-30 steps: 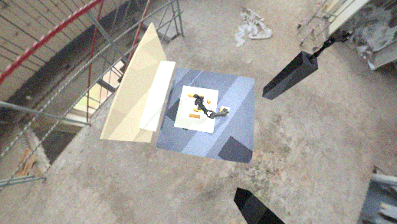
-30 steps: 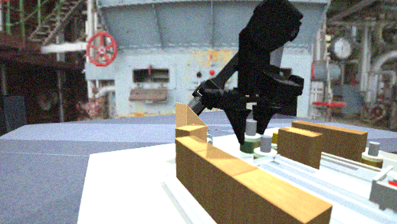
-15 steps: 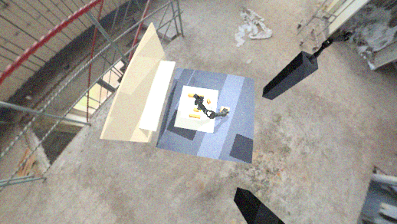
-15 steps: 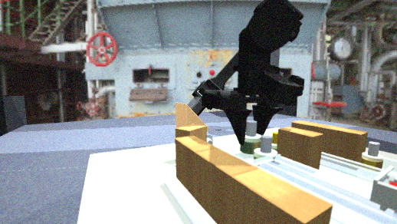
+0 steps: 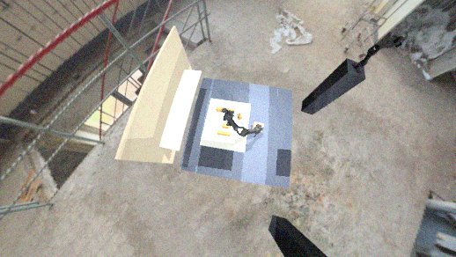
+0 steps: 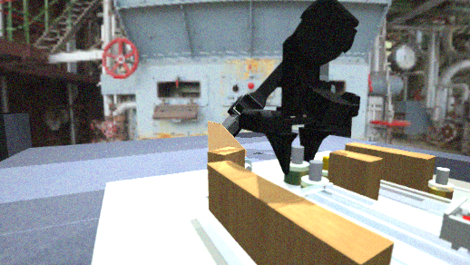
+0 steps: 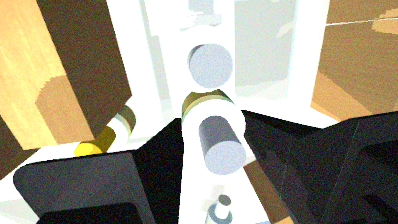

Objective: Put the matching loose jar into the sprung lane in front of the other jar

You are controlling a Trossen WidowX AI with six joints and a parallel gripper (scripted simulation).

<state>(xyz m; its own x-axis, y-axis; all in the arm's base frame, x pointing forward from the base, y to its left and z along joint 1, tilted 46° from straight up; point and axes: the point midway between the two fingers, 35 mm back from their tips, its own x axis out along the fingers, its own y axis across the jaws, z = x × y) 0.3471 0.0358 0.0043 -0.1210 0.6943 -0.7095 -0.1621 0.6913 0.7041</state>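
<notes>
My gripper (image 6: 297,166) (image 7: 209,120) is shut on a jar with a grey knob (image 6: 298,153) (image 7: 225,156), a white lid and a dark green to olive body. It holds the jar upright at the front end of the clear sprung lane. The lane jar, with a matching grey knob (image 6: 315,170) (image 7: 212,66) and a white lid, stands directly behind it in line. Whether the two jars touch, and whether the held jar's base rests on the lane floor, I cannot tell. The front stop is not clearly visible, and the lane jar's body is mostly hidden.
A yellow-knobbed jar (image 6: 326,162) (image 7: 91,148) stands beside the lane near one finger. Wooden blocks (image 6: 356,170) (image 7: 82,65) flank the lane, and a long wooden wall (image 6: 290,200) runs nearby. Another grey-knobbed jar (image 6: 442,176) stands farther right. A small bluish jar (image 7: 220,212) shows at the wrist view's bottom.
</notes>
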